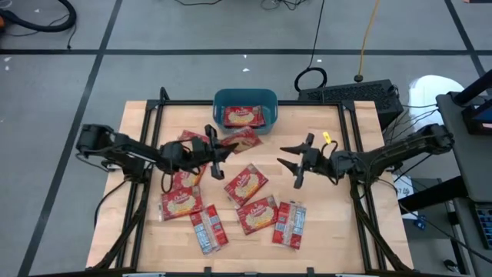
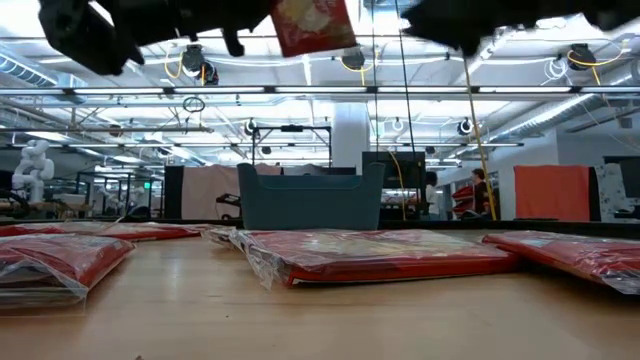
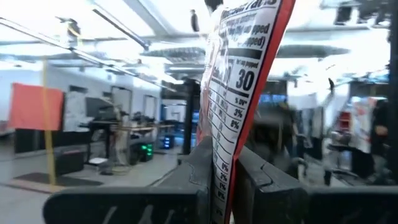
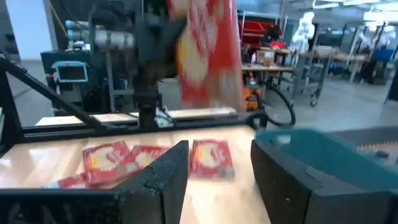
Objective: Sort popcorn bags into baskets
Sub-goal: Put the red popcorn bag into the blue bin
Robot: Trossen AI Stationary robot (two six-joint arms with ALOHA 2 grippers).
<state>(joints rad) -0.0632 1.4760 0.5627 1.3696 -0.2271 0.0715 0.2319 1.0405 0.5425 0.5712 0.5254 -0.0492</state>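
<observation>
My left gripper (image 1: 223, 147) is shut on one red popcorn bag (image 1: 241, 141), held in the air just short of the teal basket's near wall (image 1: 244, 128). In the low view the bag (image 2: 312, 24) hangs high above the table. The basket (image 2: 310, 198) stands at the far edge with one bag (image 1: 243, 117) lying flat inside. Several more bags (image 1: 246, 184) lie flat on the table. My right gripper (image 1: 297, 162) is open and hovers to the right of the table's middle, holding nothing; its wrist view shows the open fingers (image 4: 217, 171). My left gripper pinches the bag between its two fingers at one end (image 3: 224, 171); the printed back faces the wrist camera nearly edge-on. The fingers (image 3: 264, 180) come level from the table's left. The bag is lifted clear and stands out beyond the fingertips.
Loose bags lie across the table's middle and near part (image 1: 181, 204), (image 1: 207, 228), (image 1: 256, 214), (image 1: 289, 223), with two more by the left arm (image 1: 192, 137). A keyboard (image 1: 350, 94) and cables sit beyond the far right corner. Bare wood shows at the right (image 1: 338, 223).
</observation>
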